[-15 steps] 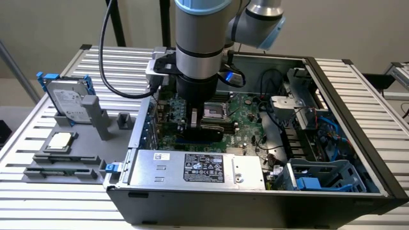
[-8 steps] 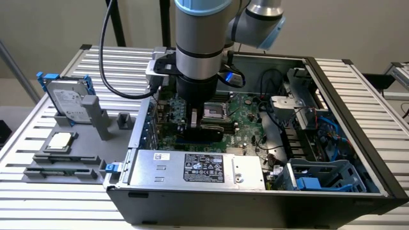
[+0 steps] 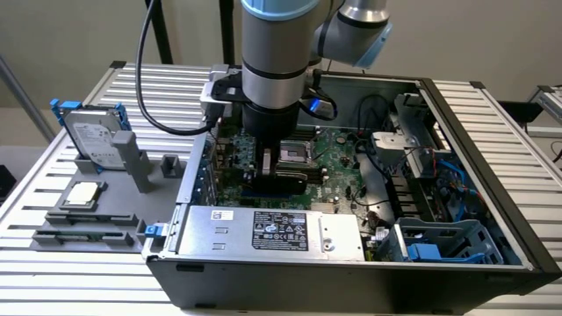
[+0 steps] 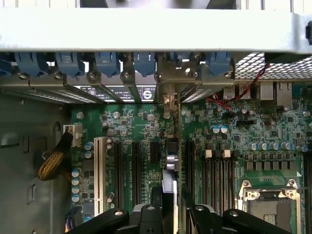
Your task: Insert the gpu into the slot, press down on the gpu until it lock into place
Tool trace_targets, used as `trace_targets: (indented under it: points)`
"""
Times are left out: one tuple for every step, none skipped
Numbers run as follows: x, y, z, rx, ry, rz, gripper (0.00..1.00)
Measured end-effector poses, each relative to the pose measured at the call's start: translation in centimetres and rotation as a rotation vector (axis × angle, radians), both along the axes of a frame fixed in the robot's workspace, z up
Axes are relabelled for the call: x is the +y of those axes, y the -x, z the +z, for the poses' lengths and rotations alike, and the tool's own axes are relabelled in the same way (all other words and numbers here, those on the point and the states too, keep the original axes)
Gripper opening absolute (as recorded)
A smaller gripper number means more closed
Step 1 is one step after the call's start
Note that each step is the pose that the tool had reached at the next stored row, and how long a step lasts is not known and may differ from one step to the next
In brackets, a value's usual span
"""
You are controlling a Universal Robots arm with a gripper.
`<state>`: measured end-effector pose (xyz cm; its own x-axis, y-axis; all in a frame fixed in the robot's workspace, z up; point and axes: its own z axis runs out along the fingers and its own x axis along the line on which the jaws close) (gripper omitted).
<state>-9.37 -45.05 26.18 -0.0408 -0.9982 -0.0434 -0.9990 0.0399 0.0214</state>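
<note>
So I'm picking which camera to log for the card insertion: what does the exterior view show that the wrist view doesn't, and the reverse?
Exterior view alone: the silver labelled power-supply box, the grey hard drive outside the black computer case, and the arm. Wrist view alone: the white expansion slot and the blue bracket clips. Both: the green motherboard, and the gripper holding the flat black gpu edge-on.
</note>
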Motion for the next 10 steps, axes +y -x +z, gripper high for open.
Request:
trace_targets:
  points:
    - [0.00,0.00,0.04,0.0004,-0.0002,0.000,0.26]
    - [0.00,0.00,0.06,0.0007,-0.0003,0.001,0.26]
    - [0.00,0.00,0.06,0.0007,-0.0003,0.001,0.26]
    - [0.00,0.00,0.07,0.0007,-0.0003,0.001,0.26]
    - [0.00,0.00,0.08,0.0009,0.0000,0.001,0.26]
    - [0.00,0.00,0.08,0.0009,0.0000,0.001,0.26]
    - [0.00,0.00,0.08,0.0009,0.0000,0.001,0.26]
    - [0.00,0.00,0.09,0.0009,0.0001,0.002,0.26]
    - [0.02,0.00,0.09,0.0010,0.0002,0.002,0.26]
    - [0.04,0.00,0.08,0.0010,0.0003,0.003,0.26]
